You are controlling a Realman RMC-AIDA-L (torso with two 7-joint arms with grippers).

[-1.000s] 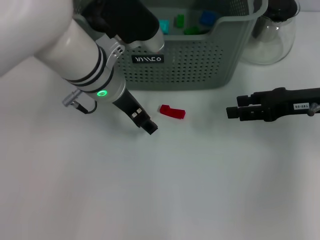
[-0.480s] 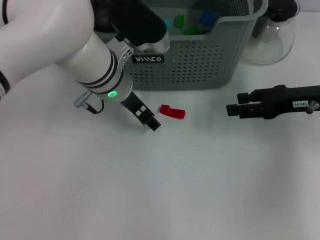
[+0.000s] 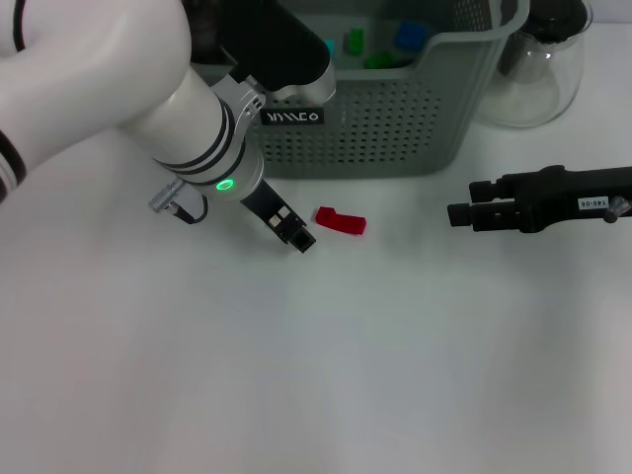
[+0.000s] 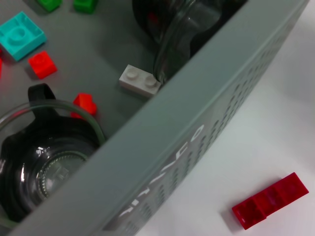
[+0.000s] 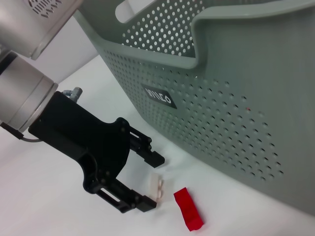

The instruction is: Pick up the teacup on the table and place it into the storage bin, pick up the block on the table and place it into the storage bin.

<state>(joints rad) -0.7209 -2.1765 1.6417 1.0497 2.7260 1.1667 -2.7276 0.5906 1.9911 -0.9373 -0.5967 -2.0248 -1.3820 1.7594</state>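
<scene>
Two blocks left, a red one and a white one: the red block (image 3: pixel 341 221) lies flat on the white surface (image 3: pixel 326 375), just in front of the bin (image 3: pixel 395 128) and apart from its wall
Teacup: a glass cup (image 4: pixel 44 162) with a black handle sits inside the bin among small bricks, so I judge that half done
Left gripper (image 3: pixel 299 241): low over the surface, just beside the red block, on my left of it; my fingers stand nearly fully open with the white block between them, as the right wrist view shows (image 5: pixel 147 182)
Long axis: the red block runs roughly side to side across my front, its near end pointing toward my left fingers
Nearer arm: my left by far
Right gripper (image 3: pixel 460 216): idle, well apart on the red block's other side; it is partly open
Next, as I judge it: close on the white block between my left fingers
</scene>
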